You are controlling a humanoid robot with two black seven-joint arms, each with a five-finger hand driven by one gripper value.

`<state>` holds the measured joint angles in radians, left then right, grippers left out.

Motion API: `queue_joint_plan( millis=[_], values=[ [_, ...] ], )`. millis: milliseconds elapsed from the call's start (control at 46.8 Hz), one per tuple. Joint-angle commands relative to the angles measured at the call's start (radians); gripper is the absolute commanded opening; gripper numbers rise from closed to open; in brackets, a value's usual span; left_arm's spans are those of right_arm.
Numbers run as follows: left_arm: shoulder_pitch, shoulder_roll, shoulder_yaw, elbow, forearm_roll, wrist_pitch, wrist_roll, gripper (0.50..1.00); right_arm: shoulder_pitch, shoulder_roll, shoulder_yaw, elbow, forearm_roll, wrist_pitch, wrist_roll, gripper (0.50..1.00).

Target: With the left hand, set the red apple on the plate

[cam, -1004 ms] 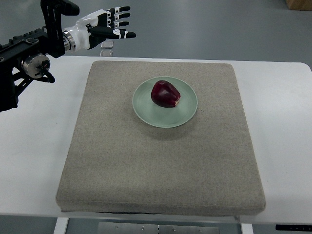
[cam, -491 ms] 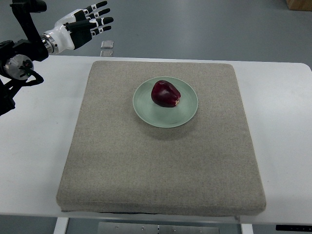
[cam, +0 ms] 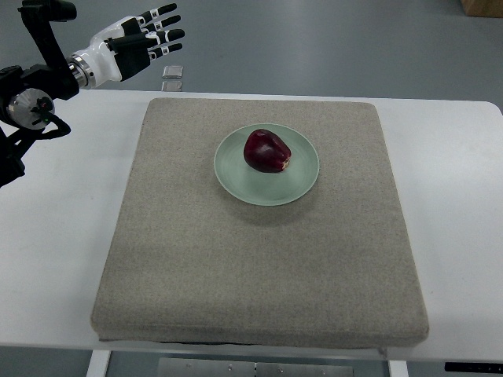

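Note:
A dark red apple [cam: 267, 151] rests on a pale green plate [cam: 301, 183] on the far middle of a grey felt mat [cam: 259, 267]. My left hand [cam: 141, 38] is up at the far left, beyond the table's back edge, well away from the plate. Its fingers are spread and hold nothing. The right arm is out of the picture.
The mat lies on a white table [cam: 55, 228]. A small clear object [cam: 173, 72] sits on the floor just past the table's back edge, near the left hand. A cardboard box corner [cam: 483, 6] shows at the top right.
The left hand pulled back to the left and farther away from the plate, then stayed put over the last half second. The apple and plate have not moved.

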<state>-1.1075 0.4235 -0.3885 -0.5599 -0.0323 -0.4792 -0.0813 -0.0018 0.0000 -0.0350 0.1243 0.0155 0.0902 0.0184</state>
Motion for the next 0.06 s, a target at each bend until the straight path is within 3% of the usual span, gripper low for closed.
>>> queue_joint_plan(
  millis=[0,43],
  values=[
    [0.0,0.0,0.003,0.001,0.0,-0.002,0.0,0.994,-0.004,0.0,-0.002,0.0,0.0,0.0,0.006,0.932],
    [0.0,0.0,0.003,0.003,0.0,-0.002,0.0,0.994,-0.004,0.0,-0.002,0.001,0.0,0.002,0.006,0.932]
  ],
)
